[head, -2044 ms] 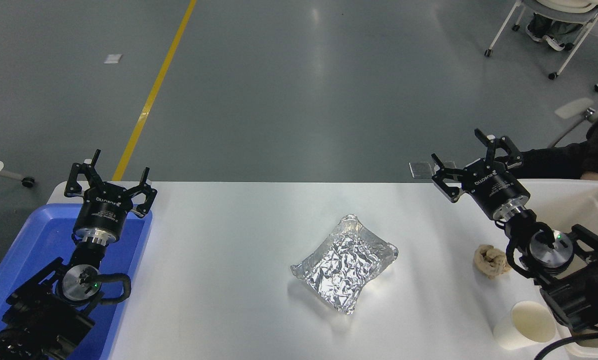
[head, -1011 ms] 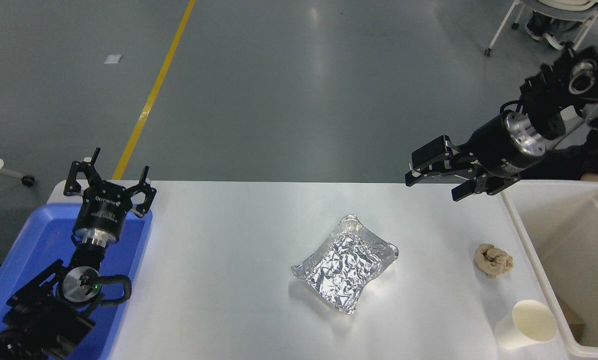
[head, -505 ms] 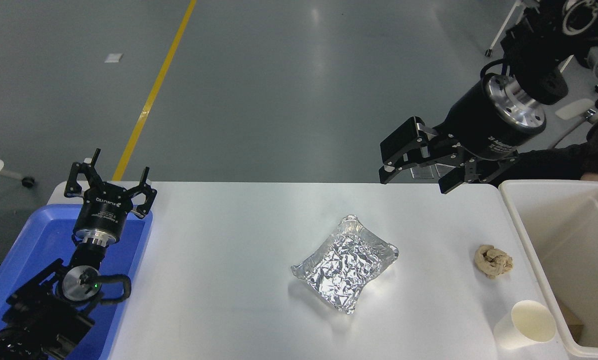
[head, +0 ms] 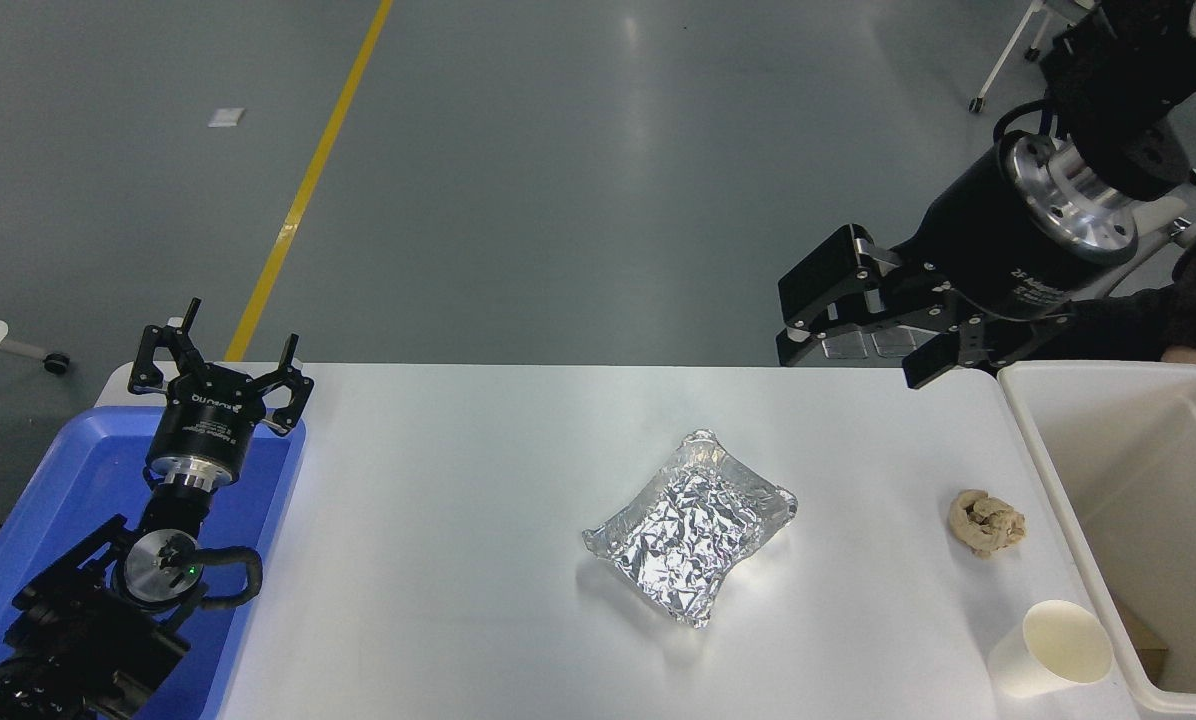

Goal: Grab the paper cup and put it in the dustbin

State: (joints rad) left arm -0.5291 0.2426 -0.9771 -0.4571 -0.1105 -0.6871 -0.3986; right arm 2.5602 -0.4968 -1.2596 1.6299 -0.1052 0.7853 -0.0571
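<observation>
A grey workshop floor with a yellow line lies beyond the white table (head: 478, 600). The right gripper (head: 858, 345) hangs high over the far edge, its fingers (head: 818, 285) spread wide and empty, likely poised for a descent. The small white tapered paper cup (head: 1050, 650) lies well nearer than those fingers, just beside the large off-white rectangular plastic dustbin (head: 1058, 480). The left gripper (head: 220, 350) sits parked, open, over the blue plastic tray (head: 28, 500).

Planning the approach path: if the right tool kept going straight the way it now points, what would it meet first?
The right tool, open, points mostly downward, over the table's far edge. Nothing stands in that line; depth is unclear, but it likely meets bare table or passes beyond it.
</observation>
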